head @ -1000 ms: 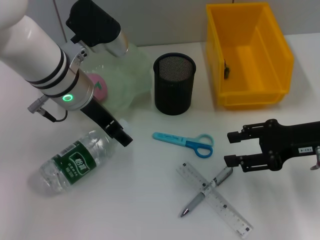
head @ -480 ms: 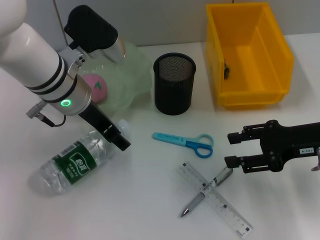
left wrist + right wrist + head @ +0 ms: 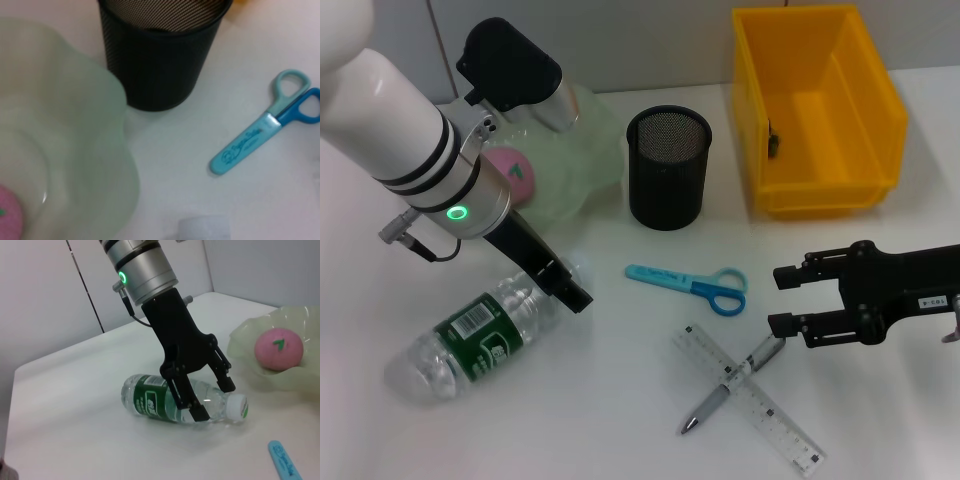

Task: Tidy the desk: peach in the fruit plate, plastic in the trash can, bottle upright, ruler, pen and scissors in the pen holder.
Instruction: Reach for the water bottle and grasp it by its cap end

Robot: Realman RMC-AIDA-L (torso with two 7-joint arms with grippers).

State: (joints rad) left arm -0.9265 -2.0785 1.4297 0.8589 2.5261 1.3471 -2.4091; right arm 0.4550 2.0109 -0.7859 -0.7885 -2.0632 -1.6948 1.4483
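A clear water bottle [image 3: 470, 338] with a green label lies on its side at the front left. My left gripper [image 3: 570, 290] is on its shoulder by the white cap [image 3: 238, 407], one finger [image 3: 192, 407] on each side, open. A pink peach [image 3: 510, 172] lies in the pale green fruit plate [image 3: 582, 150]. Blue scissors [image 3: 688, 283], a clear ruler [image 3: 765, 412] and a pen [image 3: 715, 400] crossing it lie flat. The black mesh pen holder [image 3: 667, 165] stands upright. My right gripper [image 3: 788, 298] is open just right of the pen's top end.
A yellow bin [image 3: 815, 110] stands at the back right with a small dark thing [image 3: 773, 143] inside. The left wrist view shows the plate rim [image 3: 100, 125], the pen holder [image 3: 160, 55] and the scissors [image 3: 260, 135].
My left gripper came down onto the bottle's shoulder. The bottle rolled and swung, its base moving toward the table's front. The right arm has not moved.
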